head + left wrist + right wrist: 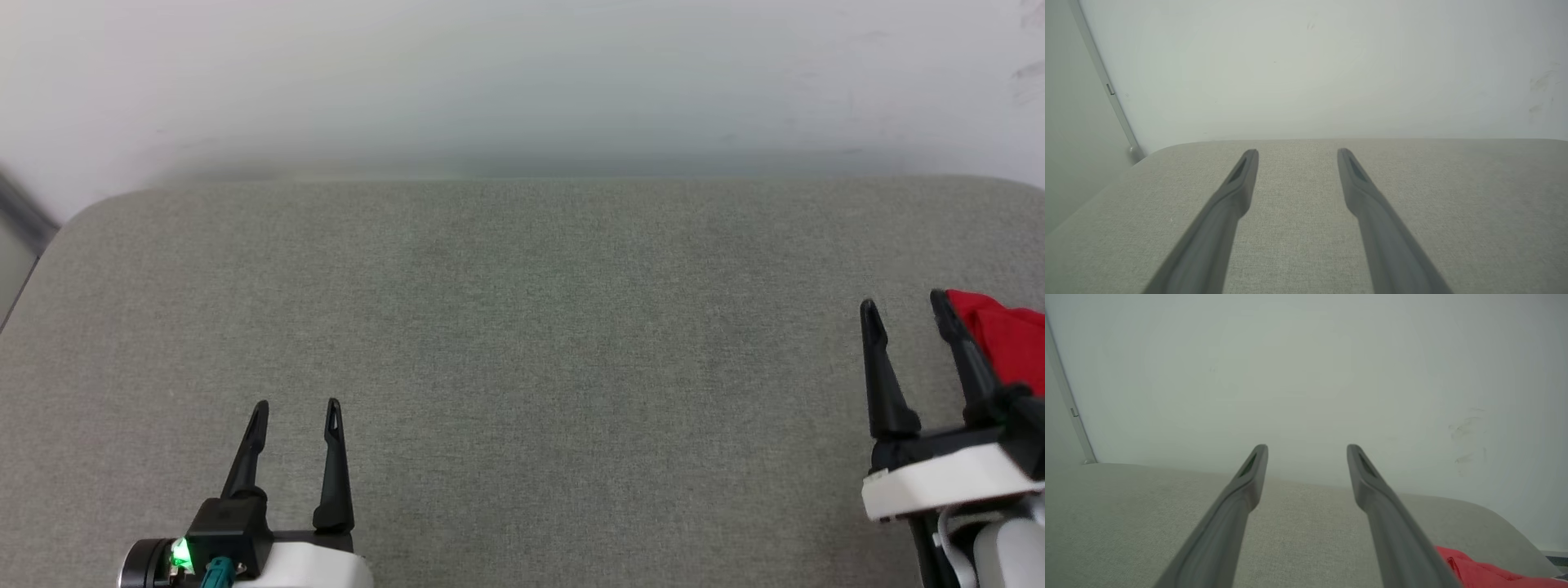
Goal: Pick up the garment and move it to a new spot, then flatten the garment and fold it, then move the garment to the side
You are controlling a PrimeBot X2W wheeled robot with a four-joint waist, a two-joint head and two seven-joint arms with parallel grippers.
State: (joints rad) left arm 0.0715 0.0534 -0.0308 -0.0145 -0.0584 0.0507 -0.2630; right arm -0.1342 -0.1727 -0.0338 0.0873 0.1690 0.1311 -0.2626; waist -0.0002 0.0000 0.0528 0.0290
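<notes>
Plainly, the garment (1008, 339) is lying at the far right edge of the grey tabletop (522, 327) and running out of the head view. A red, rumpled-looking corner of it is showing, and I cannot tell whether the rest is folded or bunched. In the right wrist view the garment (1486, 573) is peeking in at the lower right, just beside that arm's outer finger.

The right gripper (904, 300) is hovering close by, its fingers spread wide and holding nothing. The outer finger is overlapping the red edge in the head view, but it is not touching the cloth. The left gripper (297, 404) is hovering at the near left, well apart from the garment. Its fingers are likewise standing wide apart and gripping nothing, pointing across the tabletop toward the pale wall (1306, 61).

As for the step in hand, the scene is fitting two stages equally well. The shirt may be waiting at the edge as a heap to be picked up and carried to a new spot. Or it may be resting there as a bundle already set aside. With so little of it in frame, the pictures are not settling which.

So I am judging that the next move is calling for a fuller look at the cloth on the right. Any motion of the right arm is not yet calling for care, since the outer finger is standing too high to snag or drag the fabric.
</notes>
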